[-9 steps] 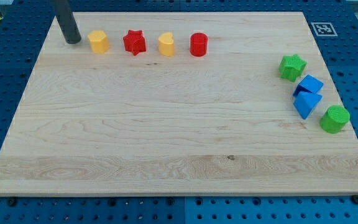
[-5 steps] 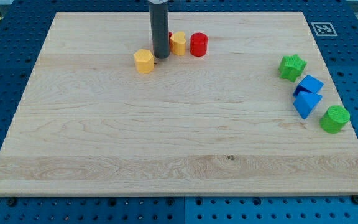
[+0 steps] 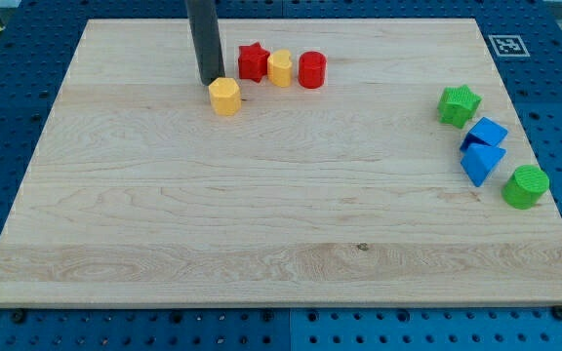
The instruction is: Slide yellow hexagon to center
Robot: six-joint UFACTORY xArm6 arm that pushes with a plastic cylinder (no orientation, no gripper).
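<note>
The wooden board (image 3: 164, 244) is seen bare across its near half, where nothing stands between the lower edge and the middle. Farther up, at the view's right, a green cylinder (image 3: 526, 186), a blue wedge-like block (image 3: 480, 163), a second blue block (image 3: 489, 132) and a green star (image 3: 459, 104) are grouped close together, well apart from the rest. The yellow hexagon (image 3: 224, 97) is found in the upper left-centre of the board, some way above and to the left of the middle. My tip (image 3: 209, 80) is set down just beside it, at its upper left, touching or all but touching (the contact itself cannot be made out). No jaws are carried; the rod ends plain, so nothing is held or clamped. The hexagon thus lies down and to the right of the tip, and the centre lies farther along much the same line, so a push toward the lower right is judged to be what the task calls for. Behind, a red star (image 3: 253, 61), a yellow block (image 3: 279, 68) of rounded shape and a red cylinder (image 3: 311, 70) are lined up near the top edge.
</note>
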